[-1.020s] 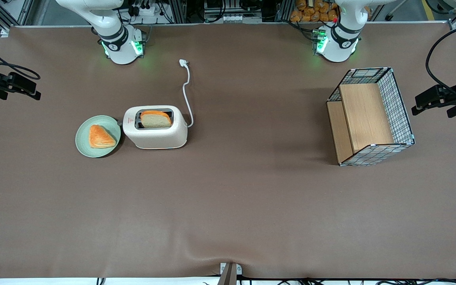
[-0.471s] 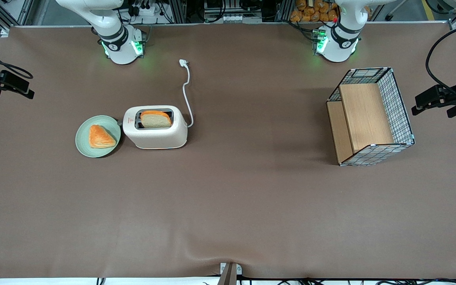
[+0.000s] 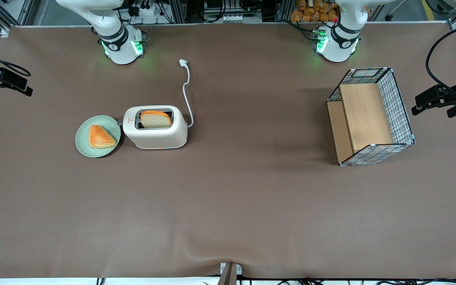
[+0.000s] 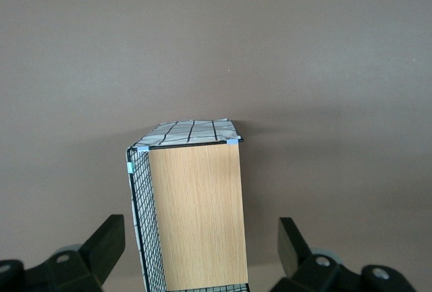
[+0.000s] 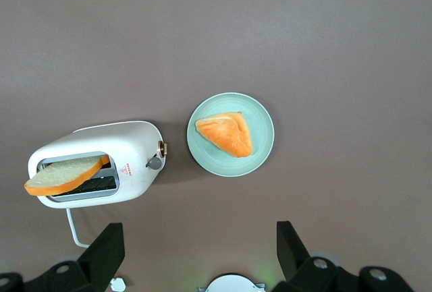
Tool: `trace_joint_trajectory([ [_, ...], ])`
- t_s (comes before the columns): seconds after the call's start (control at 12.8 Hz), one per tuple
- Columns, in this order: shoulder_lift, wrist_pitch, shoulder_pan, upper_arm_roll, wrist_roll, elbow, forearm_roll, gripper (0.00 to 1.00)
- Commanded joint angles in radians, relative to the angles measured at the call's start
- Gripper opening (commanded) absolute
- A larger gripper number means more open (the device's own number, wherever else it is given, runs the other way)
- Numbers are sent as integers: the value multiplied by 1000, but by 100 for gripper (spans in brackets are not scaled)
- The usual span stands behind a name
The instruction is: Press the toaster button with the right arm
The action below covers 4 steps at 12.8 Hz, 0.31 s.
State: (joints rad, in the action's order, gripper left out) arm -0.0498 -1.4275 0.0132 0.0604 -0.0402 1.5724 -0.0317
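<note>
The cream-white toaster [image 3: 155,132] stands on the brown table with a slice of bread [image 3: 155,119] sticking up from its dark slot. Its small grey button [image 5: 154,163] juts from the narrow end face that faces a green plate [image 3: 83,144]. In the right wrist view the toaster [image 5: 128,150] lies well below the camera. My right gripper [image 3: 18,85] hangs high at the working arm's end of the table, far from the toaster. It is open and empty [image 5: 199,255], with its fingers [image 5: 108,248] wide apart.
The green plate [image 5: 260,113] holds a triangular pastry [image 3: 100,136] right beside the button end. The toaster's white cord runs to a plug [image 3: 183,62] farther from the camera. A wire-and-wood basket [image 3: 370,116] stands toward the parked arm's end.
My right gripper has drifted outward toward the working arm's end of the table and slightly farther from the camera. The toaster, bread and plate have not moved.
</note>
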Motion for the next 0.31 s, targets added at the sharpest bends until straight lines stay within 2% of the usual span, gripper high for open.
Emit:
trace_joint_trajectory([
  [0.0,2,18,-7,4,-20,-17,18,100],
  [0.24,5,48,2,4,-20,-25,18,100],
])
